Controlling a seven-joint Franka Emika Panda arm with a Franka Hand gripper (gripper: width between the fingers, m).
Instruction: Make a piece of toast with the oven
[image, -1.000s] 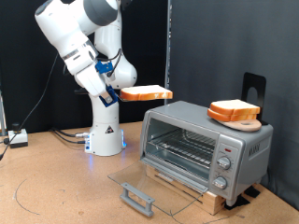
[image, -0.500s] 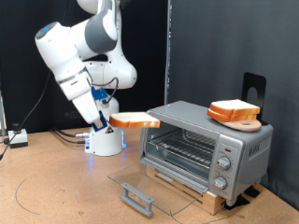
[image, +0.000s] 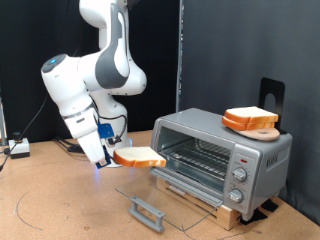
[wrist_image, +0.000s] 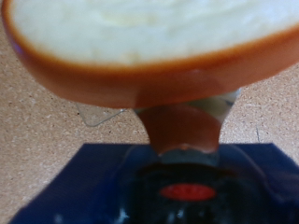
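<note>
Hand (image: 112, 153) clamped on a spatula carrying the piece of toast (image: 139, 156), slice held flat & level w/ the wire rack (image: 196, 158), just off the oven (image: 222, 152) mouth above the dropped glass door (image: 168, 195), so it can slide in; spare slices (image: 250, 118) sit up top.

The oven (image: 220, 155) stands with its glass door (image: 165, 197) dropped flat toward the exterior view's left, so the mouth is unblocked. Inside, the wire rack (image: 192, 158) crosses the cavity, leaving open room above it. The gripper (image: 108, 152), its jaws closed on the handle of a spatula carrying the piece of toast (image: 139, 156), hangs just left of that mouth, above the door. Bare counter (image: 50, 205) spreads further left. On the oven's roof, stacked slices (image: 250, 118) on 1 round board (image: 262, 131) fill the right end.
</note>
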